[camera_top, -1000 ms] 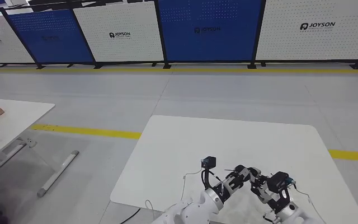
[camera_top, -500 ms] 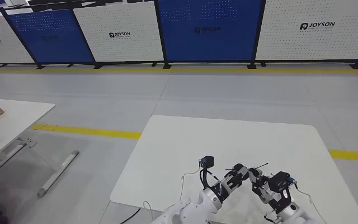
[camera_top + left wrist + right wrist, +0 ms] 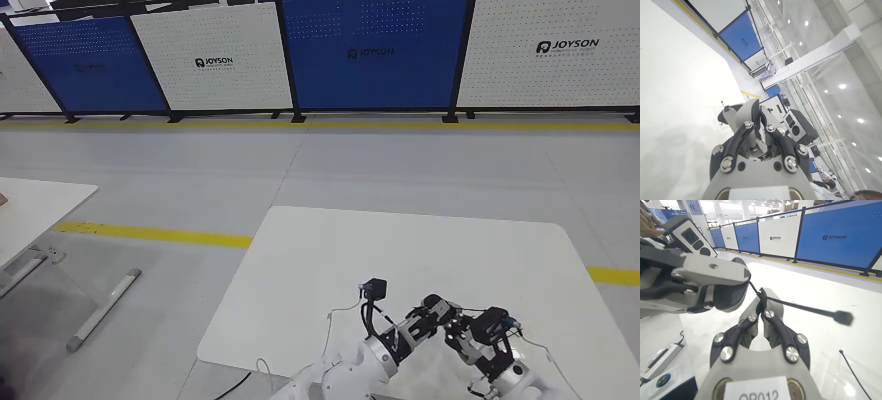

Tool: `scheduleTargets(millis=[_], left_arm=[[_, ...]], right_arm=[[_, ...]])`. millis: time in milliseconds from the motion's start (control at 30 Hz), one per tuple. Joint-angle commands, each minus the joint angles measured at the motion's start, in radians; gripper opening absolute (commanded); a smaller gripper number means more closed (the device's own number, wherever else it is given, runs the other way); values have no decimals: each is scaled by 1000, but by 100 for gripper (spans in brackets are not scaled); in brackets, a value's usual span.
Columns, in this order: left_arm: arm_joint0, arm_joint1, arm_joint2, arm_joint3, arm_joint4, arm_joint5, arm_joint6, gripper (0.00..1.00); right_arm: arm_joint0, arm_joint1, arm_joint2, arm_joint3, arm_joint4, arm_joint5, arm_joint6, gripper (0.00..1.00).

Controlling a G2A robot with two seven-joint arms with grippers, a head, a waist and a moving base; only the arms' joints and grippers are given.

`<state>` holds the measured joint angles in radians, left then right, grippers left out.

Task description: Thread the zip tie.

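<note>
A black zip tie [image 3: 800, 308] hangs in the air above the white table [image 3: 400, 250] near its front edge. My right gripper [image 3: 761, 297] is shut on the strap partway along. The square head [image 3: 844, 317] sticks out free beyond it. My left gripper [image 3: 747, 283] sits close beside the right one, shut on the strap's other end. In the left wrist view my left gripper [image 3: 759, 113] has its pads pressed together, with the right gripper [image 3: 726, 113] just behind it. In the top view the left gripper [image 3: 432, 306] and the right gripper [image 3: 453, 325] nearly touch.
A second black zip tie [image 3: 853, 370] lies on the table beside clear plastic, near my right arm. A grey strip-shaped box [image 3: 664, 353] rests off the table's edge. Blue and white partition panels [image 3: 370, 50] stand far behind.
The right gripper has barely moved. The tie's free end, which pointed up and outward, now sits lower and points right over the right gripper.
</note>
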<state>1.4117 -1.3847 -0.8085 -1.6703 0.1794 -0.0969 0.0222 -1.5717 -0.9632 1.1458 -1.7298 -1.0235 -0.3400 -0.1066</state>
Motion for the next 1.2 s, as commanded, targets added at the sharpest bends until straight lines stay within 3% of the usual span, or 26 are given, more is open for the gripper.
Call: scheduleTargets(millis=[0,800,933,1167], left_arm=[[3,1,-3,-3,0,-7,0,0],[28,13,-30,-33,-30,-84,-34,0],[34,14,-37,-33,-8,-53,-2,0],[62,16,-69,-39,-1,-42,88,0]], right_arm=[[-2,1,0,-2,-3,0,1,0],[-2,-6,1,-6,-29,5,49,0],[-7,-9,6,-6,-17,0,39,0],[-9,-9,7,-7,-15,0,37,0]])
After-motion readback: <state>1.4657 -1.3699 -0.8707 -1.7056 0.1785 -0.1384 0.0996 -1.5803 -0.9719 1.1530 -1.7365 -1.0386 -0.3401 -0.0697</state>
